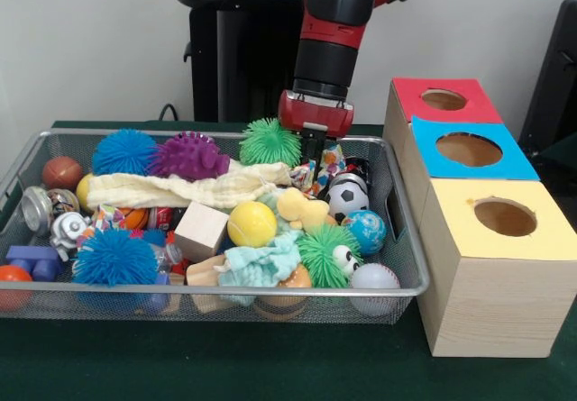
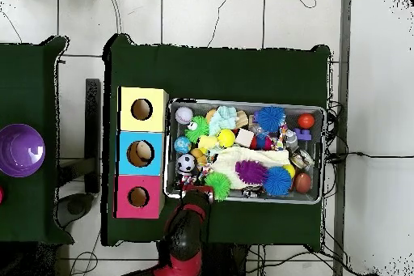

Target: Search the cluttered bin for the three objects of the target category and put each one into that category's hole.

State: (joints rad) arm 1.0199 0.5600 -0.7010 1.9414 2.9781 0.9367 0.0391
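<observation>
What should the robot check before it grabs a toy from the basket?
1. Gripper is over the wire basket: ok, at its back edge beside the green spiky ball.
2. Gripper open and ready: cannot tell.
3. Gripper empty: cannot tell, its tip is hidden among the toys.
4. Red hole, blue hole and yellow hole unblocked: ok.
5. Soccer ball reachable: ok, it lies on top.
6. Toys under the cream cloth visible: not ok, the cloth covers them.
</observation>
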